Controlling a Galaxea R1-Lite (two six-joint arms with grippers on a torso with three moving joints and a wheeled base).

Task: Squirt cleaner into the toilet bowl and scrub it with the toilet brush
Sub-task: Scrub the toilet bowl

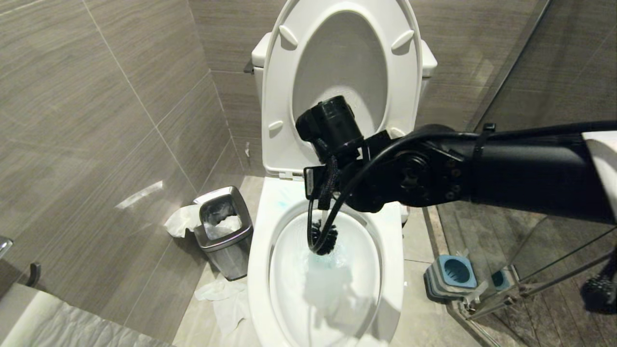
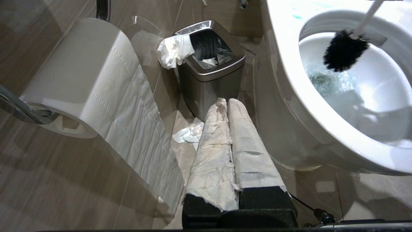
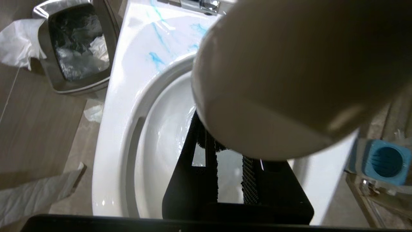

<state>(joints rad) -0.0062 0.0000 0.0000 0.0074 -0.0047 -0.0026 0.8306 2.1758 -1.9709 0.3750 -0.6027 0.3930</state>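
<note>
Over the toilet bowl (image 1: 385,270) the right arm reaches across from the right side, and the right gripper (image 3: 222,154) hangs above the basin, pinching the white handle of the toilet brush (image 2: 344,50). Down goes that handle, steeply, with the round black bristle head inside the bowl, just above the water, close to the rear wall. Blue streaks of cleaner smear the rim at the back of the bowl (the bottle itself is not to be seen). Seat and lid stand raised against the tank. Left of the bowl sits a small steel bin (image 1: 226,231) with tissue draped over its edge and crumpled paper on the floor beside it. Right of the bowl, the blue-and-grey brush holder (image 1: 450,277) stands on the floor. In front of the bin, beside a toilet paper roll (image 2: 80,77), the left gripper (image 2: 227,106) idles, its paper-wrapped fingers pressed together.
</note>
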